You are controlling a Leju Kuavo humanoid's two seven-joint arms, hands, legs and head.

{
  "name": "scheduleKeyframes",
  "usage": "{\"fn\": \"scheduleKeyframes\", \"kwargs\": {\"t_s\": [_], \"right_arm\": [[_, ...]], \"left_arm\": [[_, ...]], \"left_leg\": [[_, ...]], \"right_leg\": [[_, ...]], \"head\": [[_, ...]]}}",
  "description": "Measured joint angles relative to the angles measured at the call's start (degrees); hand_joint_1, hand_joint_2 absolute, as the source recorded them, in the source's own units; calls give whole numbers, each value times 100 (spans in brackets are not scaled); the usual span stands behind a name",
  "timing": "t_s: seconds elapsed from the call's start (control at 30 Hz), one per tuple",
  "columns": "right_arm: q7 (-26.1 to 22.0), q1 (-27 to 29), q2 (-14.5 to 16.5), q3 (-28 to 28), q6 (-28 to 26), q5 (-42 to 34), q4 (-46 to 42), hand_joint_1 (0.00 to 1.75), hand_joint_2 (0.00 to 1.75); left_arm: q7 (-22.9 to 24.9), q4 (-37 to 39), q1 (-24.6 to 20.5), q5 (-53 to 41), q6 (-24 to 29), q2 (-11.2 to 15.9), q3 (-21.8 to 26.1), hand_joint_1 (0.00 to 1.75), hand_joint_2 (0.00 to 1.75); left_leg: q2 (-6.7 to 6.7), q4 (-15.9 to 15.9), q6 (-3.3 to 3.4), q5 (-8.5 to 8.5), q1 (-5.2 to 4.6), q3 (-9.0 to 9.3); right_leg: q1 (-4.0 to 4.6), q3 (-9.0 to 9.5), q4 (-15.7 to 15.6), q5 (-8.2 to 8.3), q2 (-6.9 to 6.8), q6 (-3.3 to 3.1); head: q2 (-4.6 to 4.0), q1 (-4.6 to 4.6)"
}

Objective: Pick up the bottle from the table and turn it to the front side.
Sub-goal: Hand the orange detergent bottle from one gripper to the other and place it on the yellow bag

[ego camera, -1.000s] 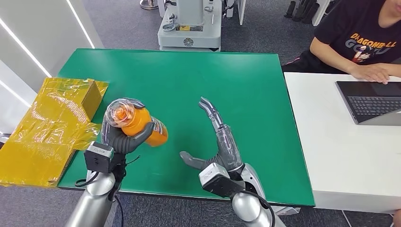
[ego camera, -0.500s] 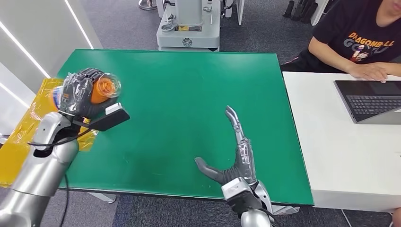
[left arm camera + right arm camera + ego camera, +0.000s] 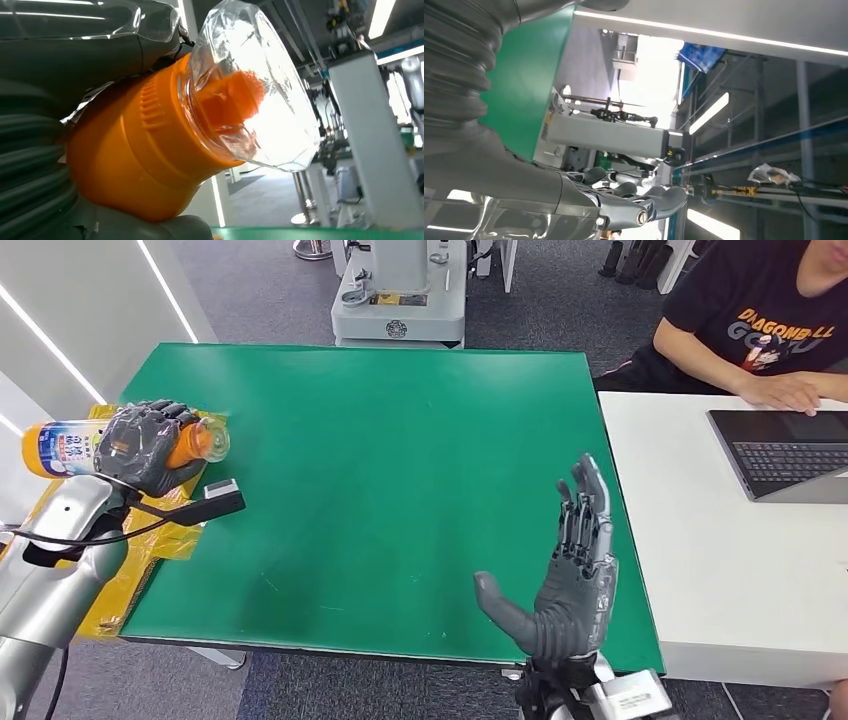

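Observation:
An orange bottle (image 3: 62,447) with a white and blue label and a clear cap lies sideways in the air over the table's left edge. My left hand (image 3: 145,444) grips it around the neck end, cap toward the table's middle. In the left wrist view the orange bottle (image 3: 135,150) and its clear cap (image 3: 255,90) loom large against the hand (image 3: 45,165). My right hand (image 3: 570,570) is raised over the table's near right part, fingers spread and empty. Its fingers (image 3: 624,200) also show in the right wrist view.
The green table (image 3: 400,440) stretches ahead. Crumpled yellow film (image 3: 140,550) and a cardboard box lie at its left edge under my left arm. A white desk (image 3: 720,540) with a laptop (image 3: 785,455) stands at the right, where a person (image 3: 760,320) sits. A grey machine (image 3: 400,290) stands behind.
My left hand has swung the bottle from the near left of the table out over the left edge, turning it sideways. My right hand has moved right and lifted upright.

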Motion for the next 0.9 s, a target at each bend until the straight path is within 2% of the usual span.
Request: {"fn": "scheduleKeyframes", "kwargs": {"t_s": [0.17,0.37,0.57,0.9], "right_arm": [[-19,14,-153,85,-69,-165,-160,0,175],[-27,16,-206,92,-29,-268,-175,0,175],[16,-96,-208,92,-34,-291,-173,0,175],[103,-175,-208,125,-115,-319,-173,0,175]], "left_arm": [[-261,294,-72,-473,-503,230,-215,175,175],[-859,1138,-386,-734,-1050,306,-812,175,175],[-1265,2361,-838,-828,-1365,29,-1448,175,175],[-1604,3379,-1280,-764,-1555,-347,-1882,175,175]], "left_leg": [[-1,0,-1,1,1,1],[0,0,-2,2,0,2],[-3,1,-3,3,-1,1],[-3,1,-4,3,0,1]], "right_leg": [[0,-1,0,0,-1,-1],[0,-1,2,1,0,-2],[0,0,1,1,-3,-1],[0,-2,1,1,-2,-2]], "head": [[0,1],[0,1],[0,1],[0,-1]]}}
